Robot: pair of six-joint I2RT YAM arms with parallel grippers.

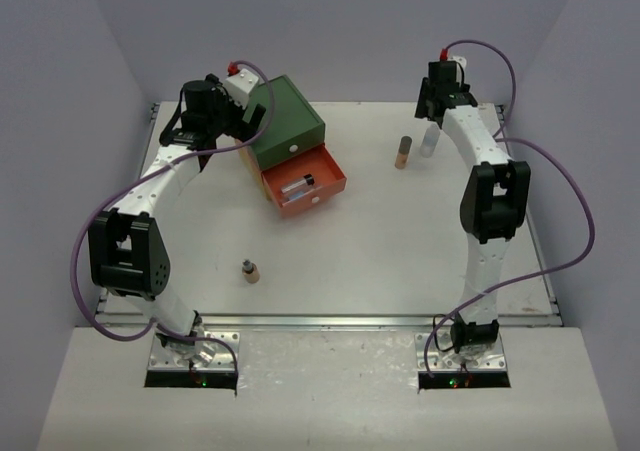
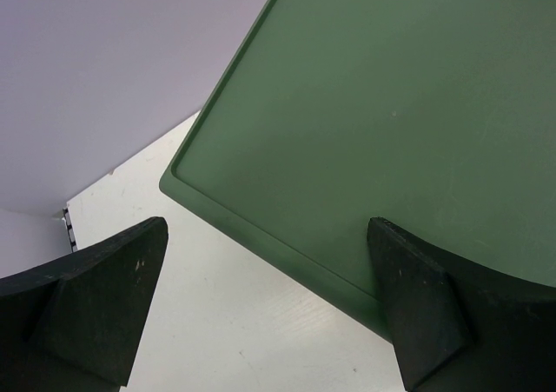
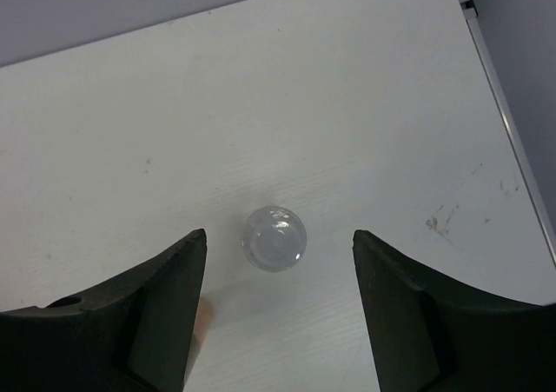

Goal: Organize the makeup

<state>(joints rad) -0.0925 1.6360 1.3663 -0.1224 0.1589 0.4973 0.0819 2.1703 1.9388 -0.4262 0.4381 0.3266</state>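
A clear little bottle [image 1: 430, 142] stands at the back right; the right wrist view shows its top [image 3: 274, 238] from above. My right gripper [image 1: 433, 109] [image 3: 278, 246] hangs open above it, one finger on each side, not touching. A tan bottle [image 1: 402, 153] stands just left of it. A small tan dark-capped bottle [image 1: 250, 270] stands at the front left. A clear dark-capped bottle [image 1: 298, 183] lies in the open orange drawer [image 1: 325, 176]. My left gripper [image 1: 254, 117] [image 2: 265, 275] is open and empty over the left edge of the green box top [image 2: 391, 105].
The three-drawer box [image 1: 285, 121] stands at the back left, its orange drawer pulled out toward the middle. The purple back wall [image 2: 104, 62] is close behind the left gripper. The table's right edge [image 3: 512, 149] runs near the clear bottle.
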